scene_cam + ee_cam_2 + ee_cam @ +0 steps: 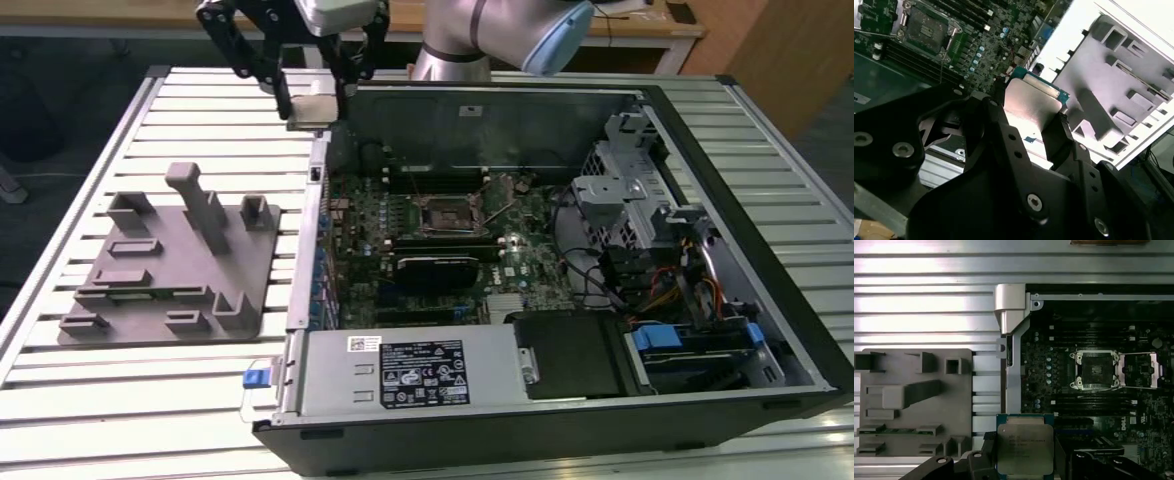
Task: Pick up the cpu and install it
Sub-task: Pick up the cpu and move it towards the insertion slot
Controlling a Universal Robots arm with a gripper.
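A slatted metal table [134, 400] carries an open computer case [534, 440] and, at the exterior view's left, a grey moulded fixture [174, 270]. Wooden furniture [774, 50] stands behind. The gripper [314, 98] clamps the cpu [310, 113] over the case's far corner, well apart from the open socket [438, 213].

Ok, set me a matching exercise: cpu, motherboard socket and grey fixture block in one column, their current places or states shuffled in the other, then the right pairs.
Column one:
1. cpu
2. motherboard socket
3. grey fixture block

Column two:
A. lying on the slatted table beside the computer case
B. clamped in the gripper, lifted clear
C. open and empty, inside the case

Pairs: 1-B, 2-C, 3-A.
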